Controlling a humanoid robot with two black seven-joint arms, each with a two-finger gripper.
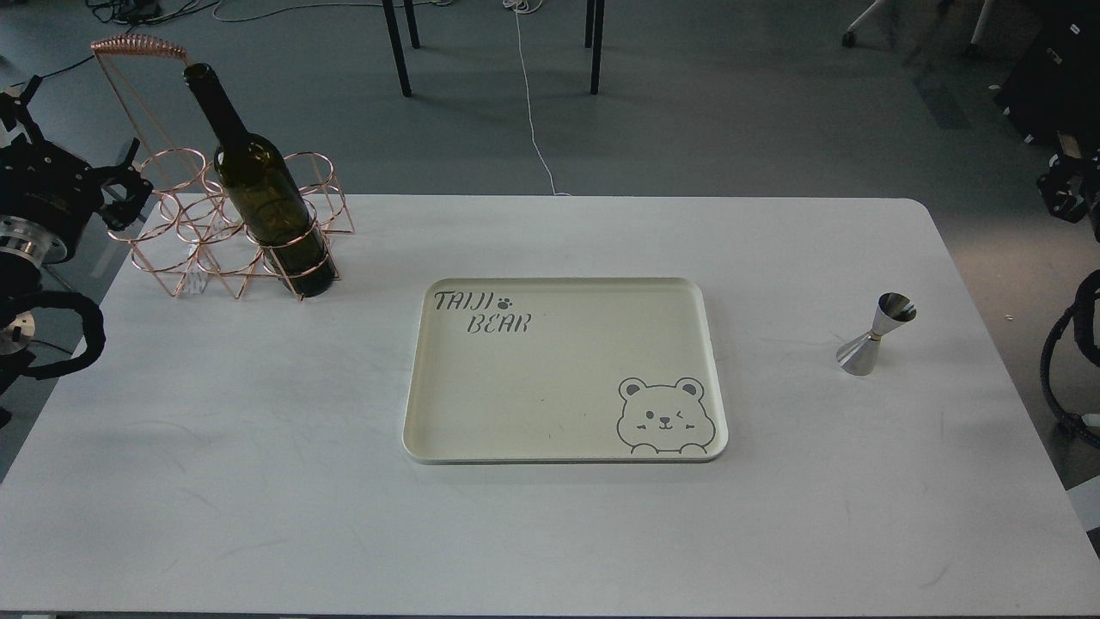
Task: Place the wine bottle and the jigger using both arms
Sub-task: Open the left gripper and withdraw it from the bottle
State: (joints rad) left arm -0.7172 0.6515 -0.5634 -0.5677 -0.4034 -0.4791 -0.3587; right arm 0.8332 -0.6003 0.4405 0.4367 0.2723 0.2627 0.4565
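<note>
The dark olive-green wine bottle [258,185] stands upright in the front right ring of a copper wire rack [176,228] at the table's far left. The small silver jigger [876,335] stands upright on the table at the right. My left gripper [82,159] hovers at the left edge, just left of the rack, with its dark fingers spread apart and nothing between them. My right gripper [1070,185] only shows partly at the right edge, beyond the table and behind the jigger; its fingers cannot be told apart.
A cream tray [533,395] with a bear drawing and "TAIJI BEAR" lettering lies in the middle of the white table [258,481]. The rack has a tall wire handle [137,47]. Black table legs and a cable are on the floor behind.
</note>
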